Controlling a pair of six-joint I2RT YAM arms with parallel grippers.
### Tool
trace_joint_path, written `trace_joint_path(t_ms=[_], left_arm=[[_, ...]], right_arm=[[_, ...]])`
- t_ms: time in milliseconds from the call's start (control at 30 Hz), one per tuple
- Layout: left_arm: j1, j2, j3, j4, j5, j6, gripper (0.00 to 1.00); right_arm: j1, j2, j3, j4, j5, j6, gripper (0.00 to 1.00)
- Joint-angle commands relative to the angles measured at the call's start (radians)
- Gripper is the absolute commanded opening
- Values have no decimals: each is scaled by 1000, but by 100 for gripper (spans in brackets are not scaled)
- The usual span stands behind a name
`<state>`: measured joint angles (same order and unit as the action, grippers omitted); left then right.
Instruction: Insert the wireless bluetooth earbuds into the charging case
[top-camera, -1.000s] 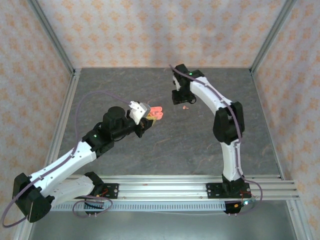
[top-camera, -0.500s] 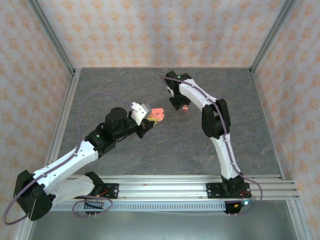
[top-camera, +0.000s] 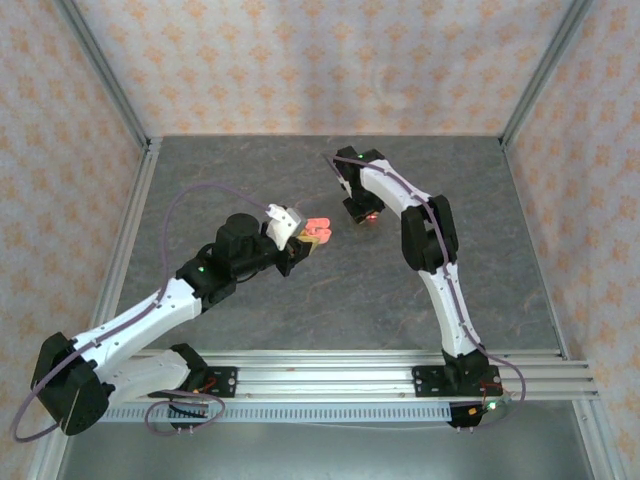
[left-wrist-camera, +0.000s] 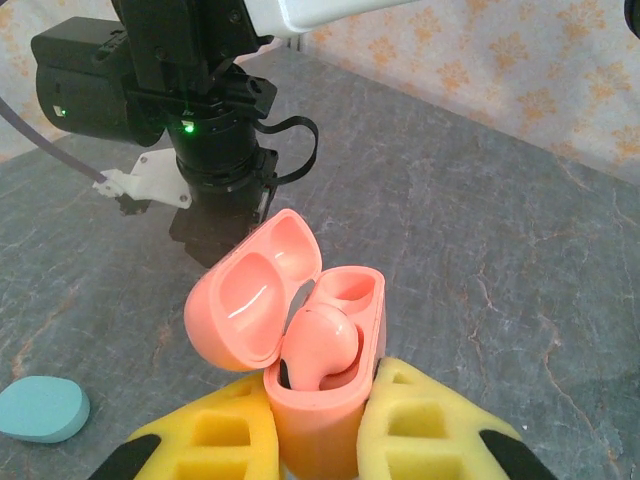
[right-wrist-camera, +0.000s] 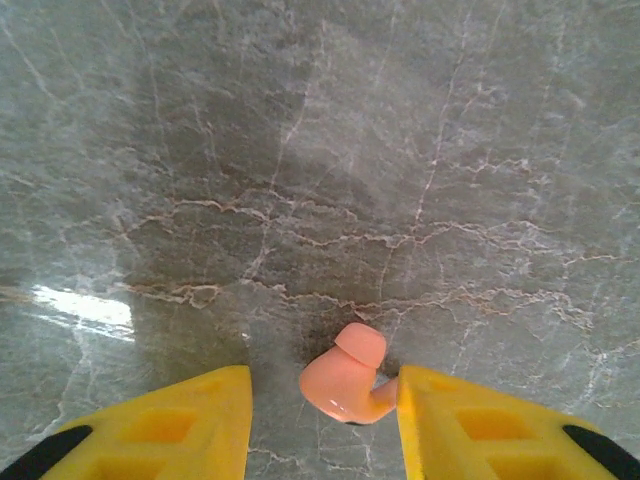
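From above, my left gripper (top-camera: 305, 232) holds the case (top-camera: 318, 229), and my right gripper (top-camera: 364, 212) sits low over the loose bud (top-camera: 372, 216), a mere pink speck on the table (top-camera: 300, 300). The left wrist view adds detail: jaws clamped on the case, lid (left-wrist-camera: 250, 300) open, one bud (left-wrist-camera: 320, 345) seated, the other well (left-wrist-camera: 350, 287) empty, and a blue oval (left-wrist-camera: 40, 408) on the table. The right wrist view shows the jaws apart, with the loose bud between them touching one finger.

Salmon-pink earbud (right-wrist-camera: 345, 385) between parted yellow fingers (right-wrist-camera: 180, 425)
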<state>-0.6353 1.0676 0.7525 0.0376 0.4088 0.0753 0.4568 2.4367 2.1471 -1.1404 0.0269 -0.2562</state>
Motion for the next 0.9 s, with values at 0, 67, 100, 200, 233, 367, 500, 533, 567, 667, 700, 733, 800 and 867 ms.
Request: trace_joint_path(t_ms=[0,67,100,200,233,367,500,533,567,667,700,733,800,867], left_arm=[[-7,1,22,48,17,-24,0],[-7,2,22,47,18,-30,0],[-7,-1,23,43,18,-33,0],[-9,-12,21,29,14,-36,0],[-10,-16,20,25,11,-37,0],[-10,-34,12,18,2,-38,0],[-12,-39,13,15,0,-42,0],[-12,-41,15,16,0,-44,0],[-13,-41,15,15,1,-46,0],[-16,-50,20,5,-2,-47,0],[-15,-52,19,-1,-4,-48,0],[-15,-56,22,-5,-5,-47,0],[-17,-66,21,-12,-9,-48,0],[-17,-76,19,-18,-14,-51,0]], right_arm=[[-10,22,37,-18,14,-11,42],[-11,30,48,-19,19,-11,41],[-11,33,55,-20,19,-11,40],[-13,35,63,-24,15,-8,35],[-12,35,64,-25,15,-8,33],[-12,30,60,-34,19,-5,27],[-17,20,44,-30,20,-6,31],[-18,19,41,-30,18,-5,32],[-21,22,37,-30,16,-4,33],[-25,25,29,-28,12,-5,34],[-28,26,25,-28,11,-5,34],[-30,25,21,-28,9,-5,33],[-32,21,7,-27,4,-3,33],[-35,21,-3,-24,-3,-3,33]])
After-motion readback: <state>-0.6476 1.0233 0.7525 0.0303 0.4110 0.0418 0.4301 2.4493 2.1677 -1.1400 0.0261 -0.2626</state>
